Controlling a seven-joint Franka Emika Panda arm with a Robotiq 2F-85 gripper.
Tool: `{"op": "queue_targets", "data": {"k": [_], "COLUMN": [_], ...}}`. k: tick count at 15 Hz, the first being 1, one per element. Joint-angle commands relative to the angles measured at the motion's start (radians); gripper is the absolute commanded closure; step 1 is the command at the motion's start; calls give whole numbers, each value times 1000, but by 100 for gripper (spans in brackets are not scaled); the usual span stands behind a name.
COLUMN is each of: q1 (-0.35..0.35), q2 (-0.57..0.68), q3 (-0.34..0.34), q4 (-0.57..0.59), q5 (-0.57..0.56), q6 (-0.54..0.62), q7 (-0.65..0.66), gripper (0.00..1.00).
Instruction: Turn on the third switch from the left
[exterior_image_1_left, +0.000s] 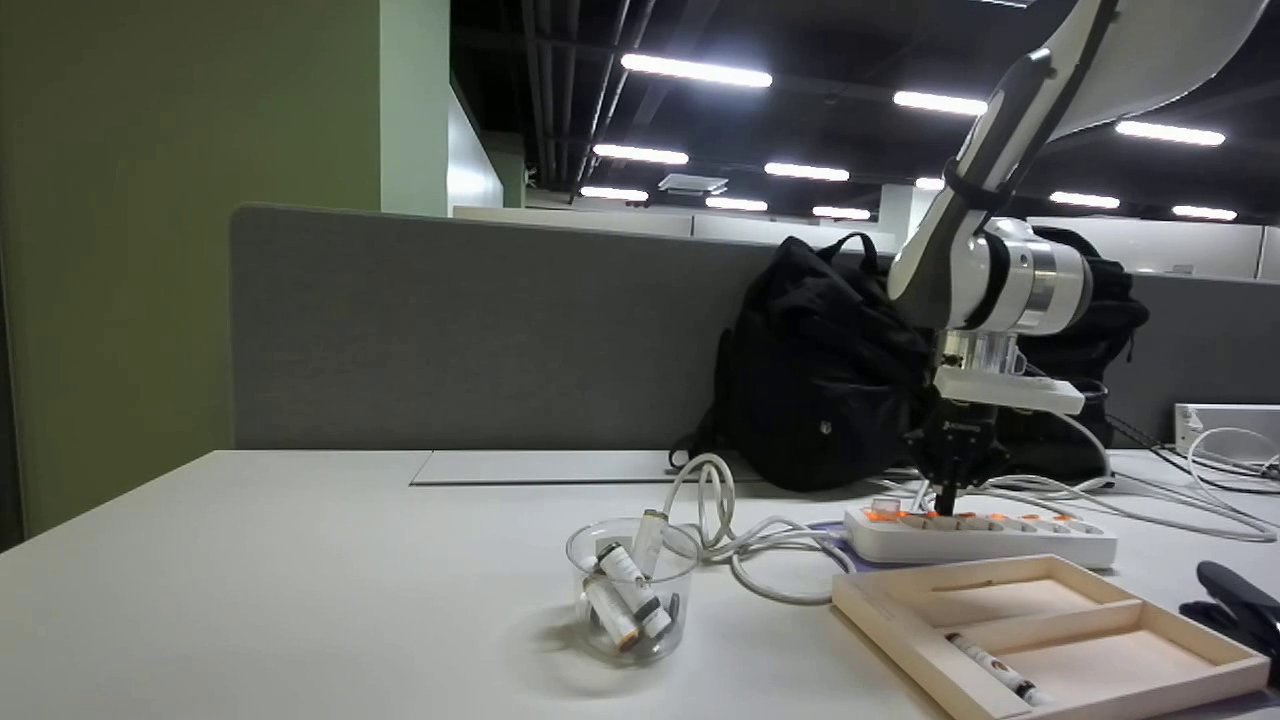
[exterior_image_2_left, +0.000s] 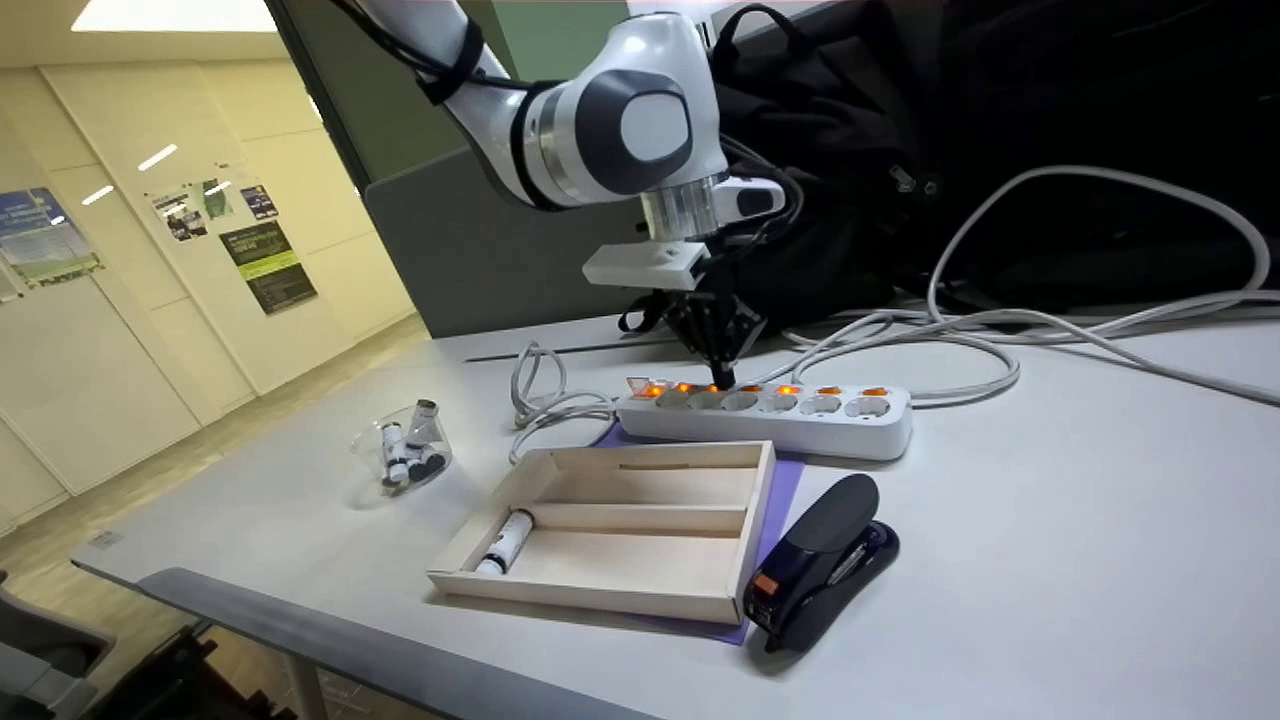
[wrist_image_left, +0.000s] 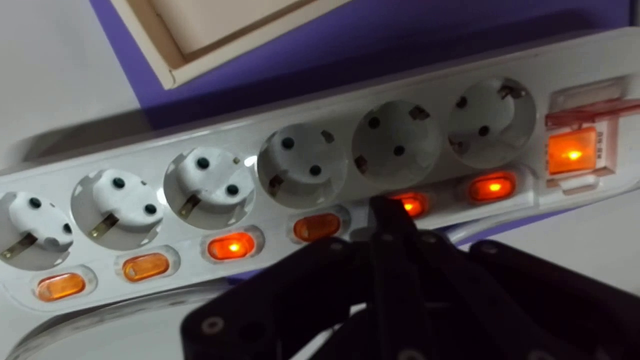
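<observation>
My black jointed claw (wrist_image_left: 386, 212), tips together, holding nothing, stands over the lit red oval third switch (wrist_image_left: 415, 204) (contact unclear; I count the square orange end switch (wrist_image_left: 572, 151) first) on the long white plastic power strip (exterior_image_2_left: 765, 432). Pressing looks done; next, a straight lift.

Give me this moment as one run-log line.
gripper: shut, at power strip | third switch (counting square switch first): lit, partly hidden in wrist view | fourth switch: unlit | contact: unclear
</observation>
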Motion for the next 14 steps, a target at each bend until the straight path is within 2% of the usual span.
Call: {"op": "queue_targets", "data": {"k": [1,4,5,6,10,11,12,14], "q1": [-18,22,39,53,103,78,81,81], "q2": [-50,-173,-218,-254,-385,-318,-341,-338], "q3": [12,-18,-31,-43,-95,-67,-69,-68], "q4": [14,-15,-23,-25,-41,-1,-4,-5], "q5": [42,14,-2,-25,-152,-98,-106,-102], "q6": [-68,-106,-138,-170,-297,-259,-272,-269], "q7": [-7,35,54,65,153,84,89,84], "gripper": [100,100,74,72,46,38,58,43]}}
